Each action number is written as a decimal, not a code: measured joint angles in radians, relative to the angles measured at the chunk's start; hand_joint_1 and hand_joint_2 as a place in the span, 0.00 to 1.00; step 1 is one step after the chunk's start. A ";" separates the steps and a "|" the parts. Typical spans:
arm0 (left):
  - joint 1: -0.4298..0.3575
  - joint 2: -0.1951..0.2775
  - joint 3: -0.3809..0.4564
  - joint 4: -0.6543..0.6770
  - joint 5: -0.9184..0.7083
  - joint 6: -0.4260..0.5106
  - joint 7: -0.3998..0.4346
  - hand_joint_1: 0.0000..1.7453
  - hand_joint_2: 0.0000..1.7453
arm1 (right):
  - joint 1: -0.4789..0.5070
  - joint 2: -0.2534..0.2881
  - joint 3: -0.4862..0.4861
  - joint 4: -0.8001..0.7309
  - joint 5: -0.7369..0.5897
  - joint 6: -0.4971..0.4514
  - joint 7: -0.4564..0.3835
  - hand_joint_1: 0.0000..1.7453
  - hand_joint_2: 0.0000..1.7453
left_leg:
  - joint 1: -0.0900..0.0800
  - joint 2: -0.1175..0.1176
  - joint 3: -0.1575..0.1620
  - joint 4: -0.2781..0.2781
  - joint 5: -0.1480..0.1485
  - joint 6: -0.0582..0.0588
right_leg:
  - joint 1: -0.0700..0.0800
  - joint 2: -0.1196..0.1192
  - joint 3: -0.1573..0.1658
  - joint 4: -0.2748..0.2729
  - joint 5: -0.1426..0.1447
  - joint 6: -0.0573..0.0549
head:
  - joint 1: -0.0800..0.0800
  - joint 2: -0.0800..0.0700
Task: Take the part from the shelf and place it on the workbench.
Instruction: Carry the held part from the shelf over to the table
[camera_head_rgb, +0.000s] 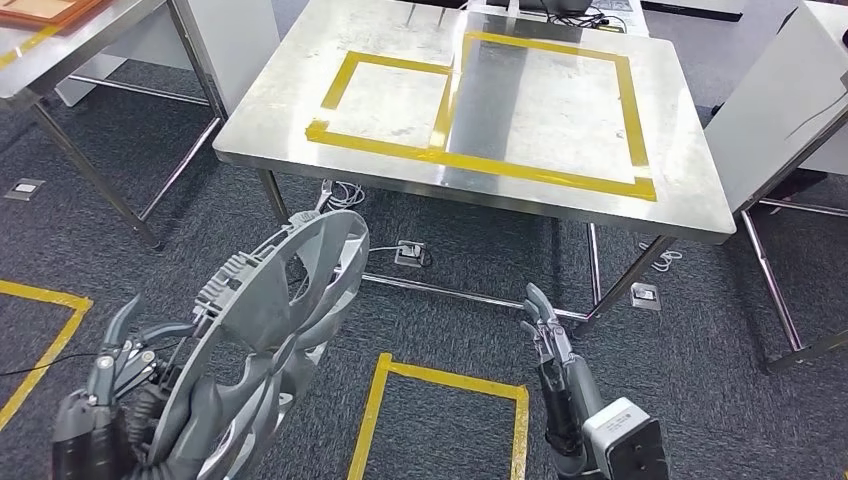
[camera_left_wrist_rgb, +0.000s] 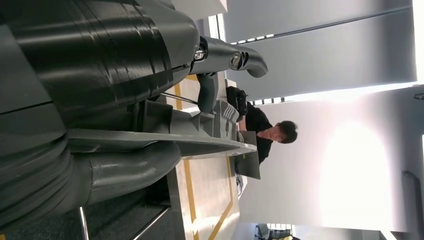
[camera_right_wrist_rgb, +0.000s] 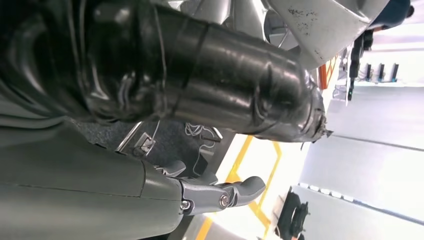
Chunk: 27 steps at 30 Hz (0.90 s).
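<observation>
Ahead of me stands one steel workbench (camera_head_rgb: 480, 190) with two yellow-taped rectangles (camera_head_rgb: 540, 105) on its top, both bare, and one more yellow rectangle (camera_head_rgb: 440, 410) is taped on the carpet between my arms. I have the one part (camera_head_rgb: 265, 340), a grey spoked wheel cover, gripped on edge in my left hand (camera_head_rgb: 115, 385), low and short of the bench, while my right hand (camera_head_rgb: 545, 335) holds nothing, fingers slightly curled and close together. My left wrist view adds a seated person (camera_left_wrist_rgb: 265, 132) beyond the bench.
</observation>
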 joint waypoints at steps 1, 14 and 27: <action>0.000 0.000 0.000 0.001 0.001 0.000 -0.001 0.85 1.00 | 0.000 0.000 0.000 0.000 0.002 -0.002 0.002 0.00 0.00 | -0.001 0.003 0.002 0.000 -0.001 0.000 | 0.000 0.000 0.007 -0.024 0.024 -0.002 | 0.003 0.000; 0.005 0.000 0.000 0.002 0.000 0.000 -0.013 0.99 1.00 | -0.001 0.000 0.002 -0.002 0.018 -0.016 0.021 0.00 0.00 | -0.007 0.018 0.013 -0.020 -0.005 0.015 | 0.014 -0.014 0.160 -0.321 0.134 -0.030 | -0.008 0.000; 0.023 -0.007 0.008 0.000 -0.044 0.000 -0.011 1.00 1.00 | -0.001 -0.002 0.004 -0.004 0.018 -0.023 0.028 0.00 0.00 | -0.005 0.020 0.062 -0.083 0.016 0.004 | 0.006 -0.013 0.146 -0.295 0.115 -0.015 | -0.036 0.000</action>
